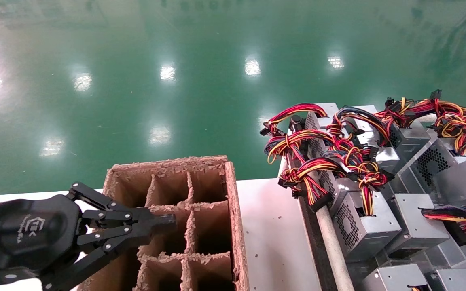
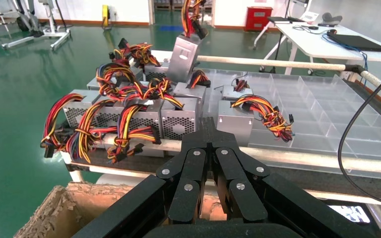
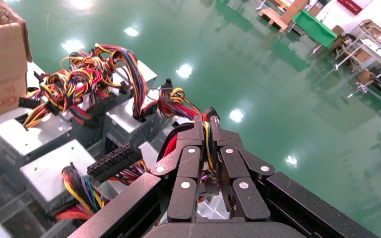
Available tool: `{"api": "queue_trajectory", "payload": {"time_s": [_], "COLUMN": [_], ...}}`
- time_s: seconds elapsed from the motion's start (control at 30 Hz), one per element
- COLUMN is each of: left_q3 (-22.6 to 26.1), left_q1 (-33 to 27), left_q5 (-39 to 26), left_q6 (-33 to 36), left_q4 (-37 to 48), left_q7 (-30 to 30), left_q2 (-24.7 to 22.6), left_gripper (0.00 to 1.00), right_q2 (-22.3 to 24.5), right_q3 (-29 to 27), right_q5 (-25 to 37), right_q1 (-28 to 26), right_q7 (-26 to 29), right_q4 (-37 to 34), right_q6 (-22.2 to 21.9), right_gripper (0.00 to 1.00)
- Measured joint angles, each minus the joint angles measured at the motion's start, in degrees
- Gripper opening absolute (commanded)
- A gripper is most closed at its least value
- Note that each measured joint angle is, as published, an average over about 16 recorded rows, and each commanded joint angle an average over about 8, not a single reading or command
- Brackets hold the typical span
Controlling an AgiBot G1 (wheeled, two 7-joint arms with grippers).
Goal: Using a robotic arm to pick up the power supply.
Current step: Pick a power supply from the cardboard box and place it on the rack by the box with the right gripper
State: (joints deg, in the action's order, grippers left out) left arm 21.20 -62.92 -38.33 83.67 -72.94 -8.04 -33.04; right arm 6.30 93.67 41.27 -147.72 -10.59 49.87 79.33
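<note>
In the left wrist view, one silver-grey power supply (image 2: 184,57) hangs tilted above the pile, its wire bundle running up out of the picture. My right gripper (image 3: 207,121) does not show in the head view. Its jaws are shut on yellow, blue and red wires (image 3: 208,144) of that power supply, whose box is hidden beneath the gripper. My left gripper (image 1: 170,220) is parked over the brown cardboard divider crate (image 1: 233,194), shut and holding nothing. From its own wrist the left gripper (image 2: 208,124) points toward the pile.
Several other power supplies (image 1: 362,226) with tangled wires lie in a clear compartment tray (image 2: 327,109) on the right. A pale rail (image 1: 332,246) edges that tray. A cardboard box (image 3: 0,54) stands left of the pile. Green floor lies past the white table (image 1: 273,234).
</note>
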Motion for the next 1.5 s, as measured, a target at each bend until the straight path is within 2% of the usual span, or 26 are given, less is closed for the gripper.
{"api": "queue_trajectory", "payload": {"time_s": [0.43, 0.83, 1.13, 1.5], "left_q3": [0.0, 0.0, 0.0, 0.0], "left_q1": [0.0, 0.0, 0.0, 0.0], "left_q5": [0.0, 0.0, 0.0, 0.0], "left_q6": [0.0, 0.0, 0.0, 0.0], "left_q4": [0.0, 0.0, 0.0, 0.0], "left_q7": [0.0, 0.0, 0.0, 0.0], "left_q2": [0.0, 0.0, 0.0, 0.0], "left_gripper": [0.0, 0.0, 0.0, 0.0], "right_q2": [-4.0, -7.2, -8.7, -11.4], "right_q3": [13.9, 21.3, 24.7, 27.9], "right_q5": [-19.6, -38.0, -49.2, -63.3], "right_q1": [6.1, 12.5, 17.3, 24.4], "right_q7": [-8.0, -16.8, -22.8, -30.2], "right_q4": [0.9, 1.8, 2.6, 2.7], "right_q6": [-13.3, -22.0, -25.2, -25.2], "right_gripper": [0.0, 0.0, 0.0, 0.0]}}
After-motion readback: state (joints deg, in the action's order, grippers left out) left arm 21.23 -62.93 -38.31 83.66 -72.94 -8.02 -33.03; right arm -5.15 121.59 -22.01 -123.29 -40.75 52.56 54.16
